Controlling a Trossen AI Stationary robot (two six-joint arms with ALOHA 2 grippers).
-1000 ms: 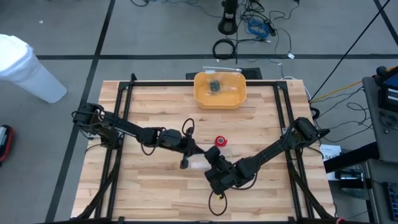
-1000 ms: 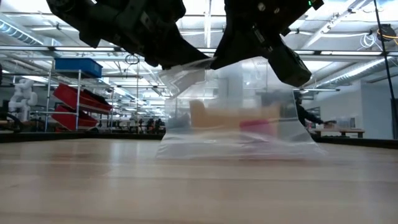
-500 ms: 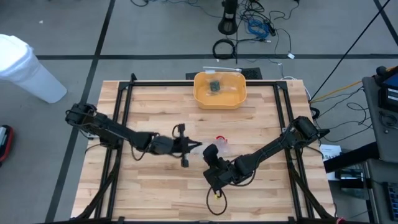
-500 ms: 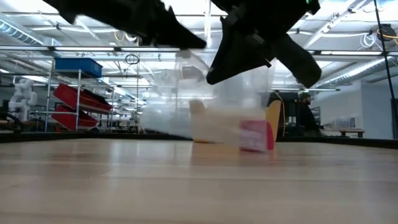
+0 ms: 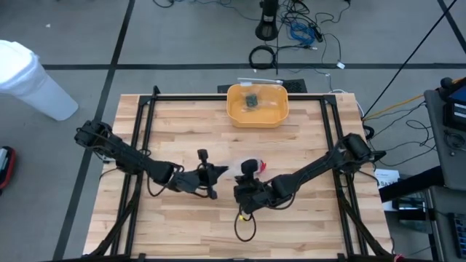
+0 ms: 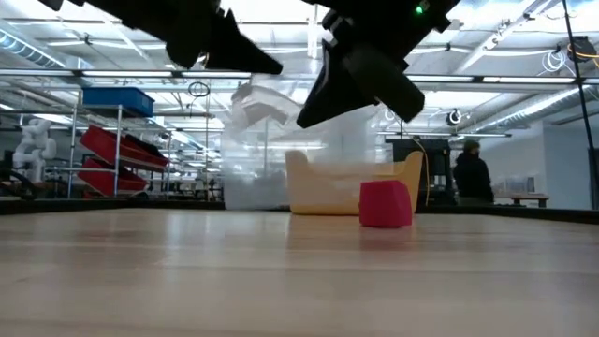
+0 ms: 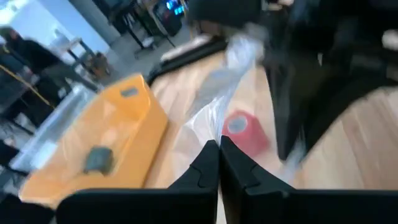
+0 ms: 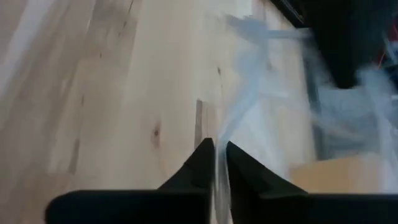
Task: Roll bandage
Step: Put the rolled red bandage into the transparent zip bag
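Note:
The bandage is a small red roll (image 5: pixel 261 167) standing on end on the wooden table (image 5: pixel 306 218), outside the bag; it also shows in the low view (image 6: pixel 385 203) and the left wrist view (image 7: pixel 244 132). A clear crinkled plastic bag (image 6: pixel 271 150) hangs above the table just left of the roll, held between both grippers. My left gripper (image 5: pixel 217 175) is shut on the bag's left side and my right gripper (image 5: pixel 240 185) is shut on its right side, close to the roll. My left gripper pinches the bag's thin film (image 7: pixel 219 127) between its two shut fingers, coming nearly level from the table's left. The bag hangs clear of the table. My right gripper pinches an edge of the film (image 8: pixel 221 138) between its shut fingers, slanting down from the table's right. The film runs crumpled and slack away from the fingers.
A yellow bowl (image 5: pixel 257 105) with a small dark object stands at the table's far edge, behind the roll. A black frame (image 5: pixel 218 97) borders the table. A person (image 6: pixel 473 173) stands in the room beyond. Bare wood lies along the near edge.
Both grippers have rolled their wrists, and my left gripper has gone toward the table's left and far edges, rising a little. The bag has been tipped and drawn up and leftward. The red roll, behind the bag's film in the low view before, now shows clear of it on the table.

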